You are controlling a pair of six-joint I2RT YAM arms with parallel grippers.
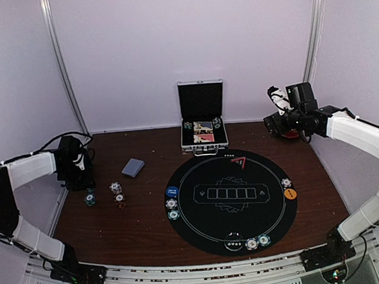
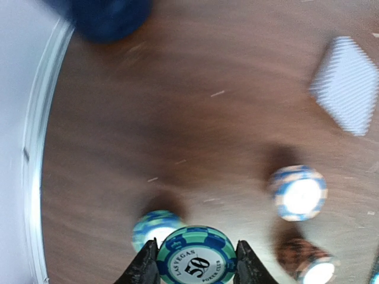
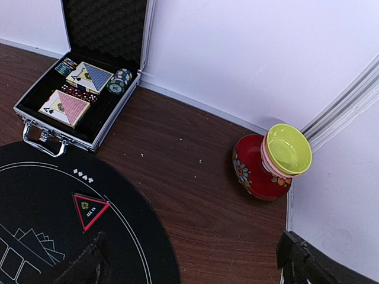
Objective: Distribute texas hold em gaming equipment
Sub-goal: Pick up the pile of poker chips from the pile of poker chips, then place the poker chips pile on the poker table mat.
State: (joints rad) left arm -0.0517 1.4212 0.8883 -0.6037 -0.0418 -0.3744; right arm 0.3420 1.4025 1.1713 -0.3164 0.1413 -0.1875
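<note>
Well, the brown table (image 1: 117,225) spreads under both my grippers, and the black round mat (image 1: 229,201) lies between them. My right gripper (image 3: 195,269) hangs with its fingers spread wide and nothing between them. Ahead and to its left stands the silver case (image 3: 35,115), lid up, with card packs and chips inside. Ahead to its right a stack of bowls (image 3: 278,157) stands upright by the wall. My left gripper (image 2: 196,266) is pinching a teal chip (image 2: 195,251) by its edges, its printed face toward the wrist camera. Just beyond my left fingertips a second teal chip (image 2: 151,228) lies on the wood. To the right of them sit a stack of white chips (image 2: 298,192) and a stack of red chips (image 2: 308,266), and far ahead to the right lies the grey-blue deck (image 2: 349,83). Round the mat's rim rest a blue button (image 1: 172,191), an orange button (image 1: 290,193) and the mat chips (image 1: 251,244) in small groups.
</note>
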